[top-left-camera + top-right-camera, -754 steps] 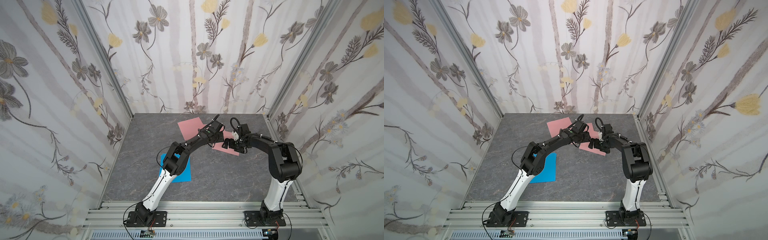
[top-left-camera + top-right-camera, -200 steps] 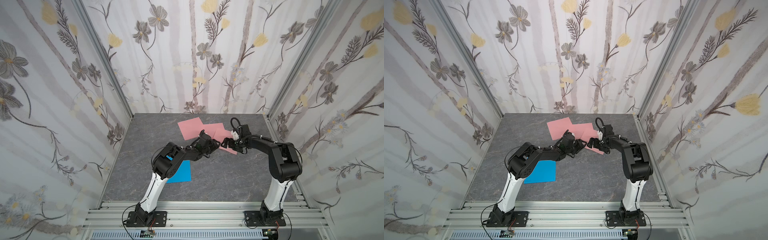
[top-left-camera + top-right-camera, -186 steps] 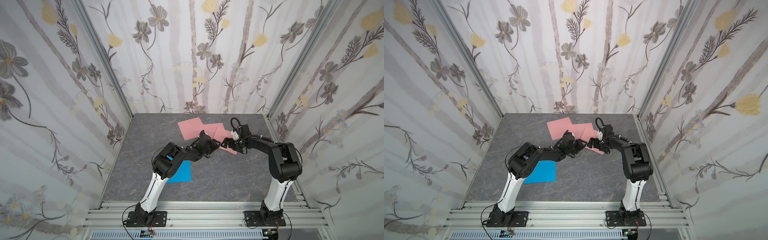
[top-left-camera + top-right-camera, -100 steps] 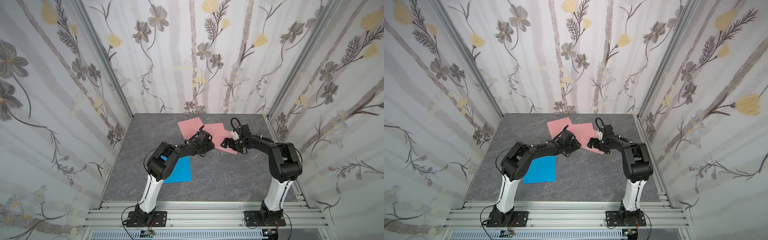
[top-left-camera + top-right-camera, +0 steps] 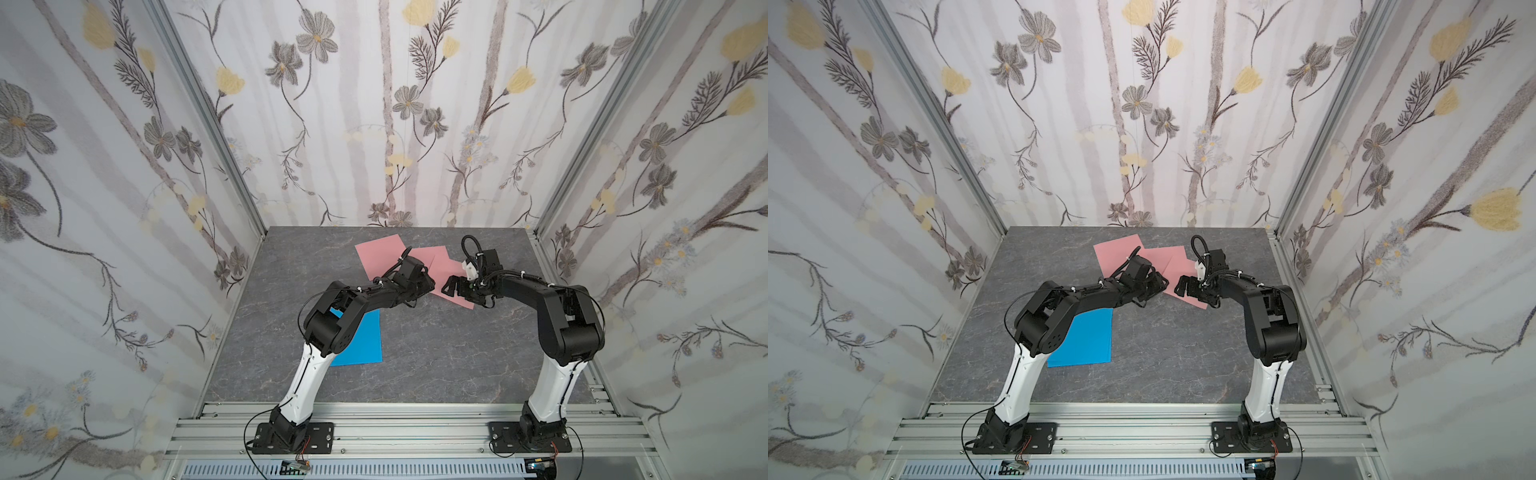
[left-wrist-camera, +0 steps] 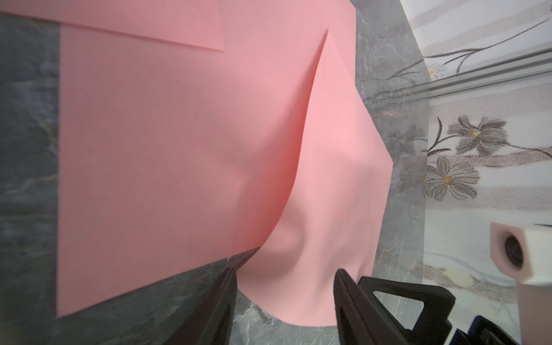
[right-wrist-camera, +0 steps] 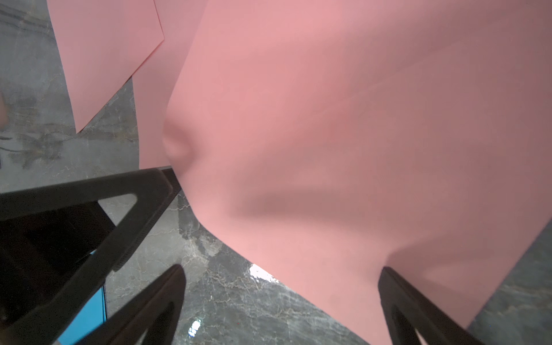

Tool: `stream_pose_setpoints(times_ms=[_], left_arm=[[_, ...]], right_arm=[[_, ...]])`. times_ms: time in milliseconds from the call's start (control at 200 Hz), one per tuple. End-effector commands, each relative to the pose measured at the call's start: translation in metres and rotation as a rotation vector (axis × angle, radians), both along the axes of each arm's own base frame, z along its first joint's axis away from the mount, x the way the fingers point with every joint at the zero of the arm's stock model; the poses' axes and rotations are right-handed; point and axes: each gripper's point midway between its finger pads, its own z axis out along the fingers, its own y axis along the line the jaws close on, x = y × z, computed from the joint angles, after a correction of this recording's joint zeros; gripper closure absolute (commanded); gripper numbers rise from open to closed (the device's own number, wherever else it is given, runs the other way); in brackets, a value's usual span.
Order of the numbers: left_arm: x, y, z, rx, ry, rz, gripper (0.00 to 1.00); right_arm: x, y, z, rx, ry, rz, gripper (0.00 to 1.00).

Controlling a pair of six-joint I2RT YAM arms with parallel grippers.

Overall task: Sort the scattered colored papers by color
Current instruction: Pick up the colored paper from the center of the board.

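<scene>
Left gripper (image 6: 285, 286) half open — buckled pink sheet (image 6: 328, 179) between its fingers, grip unclear; right gripper (image 7: 280, 298) gapes wide, empty, opposite.

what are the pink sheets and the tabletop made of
Pink sheets: most likely thin matte paper. The top one buckles into soft folds near the left pincer and shows no gloss. Tabletop: grey with pale marble-like veins and bright glints in the right wrist view, so a smooth, semi-glossy surface; whether stone or a printed laminate cannot be told.
</scene>
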Motion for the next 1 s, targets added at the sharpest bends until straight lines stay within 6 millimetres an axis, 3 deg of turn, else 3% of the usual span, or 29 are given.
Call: stream_pose_setpoints(times_ms=[0, 120, 230, 370, 505, 664, 829, 999], left_arm=[[-0.049, 0.022, -0.074, 0.066, 0.301, 0.037, 0.45], [-0.058, 0.007, -0.095, -0.062, 0.351, 0.065, 0.45], [-0.061, -0.009, -0.103, -0.14, 0.365, 0.066, 0.45], [-0.061, -0.015, -0.096, -0.129, 0.347, 0.048, 0.45], [-0.074, -0.028, -0.088, -0.135, 0.315, 0.026, 0.45], [-0.071, -0.016, -0.08, -0.125, 0.309, 0.039, 0.45], [-0.064, 0.012, -0.065, -0.043, 0.253, 0.059, 0.44], [-0.05, -0.01, -0.084, -0.127, 0.24, 0.045, 0.44]], right_arm=[[-0.032, 0.002, -0.023, 0.02, 0.161, -0.001, 0.0], [-0.032, 0.003, -0.024, 0.023, 0.163, 0.0, 0.0], [-0.032, 0.003, -0.025, 0.025, 0.163, 0.001, 0.0], [-0.033, 0.003, -0.024, 0.025, 0.161, 0.003, 0.0], [-0.032, 0.004, -0.024, 0.027, 0.159, 0.002, 0.0], [-0.033, 0.004, -0.023, 0.031, 0.158, 0.007, 0.0], [-0.032, 0.005, -0.02, 0.035, 0.152, 0.006, 0.0], [-0.032, 0.005, -0.019, 0.035, 0.15, 0.012, 0.0]])
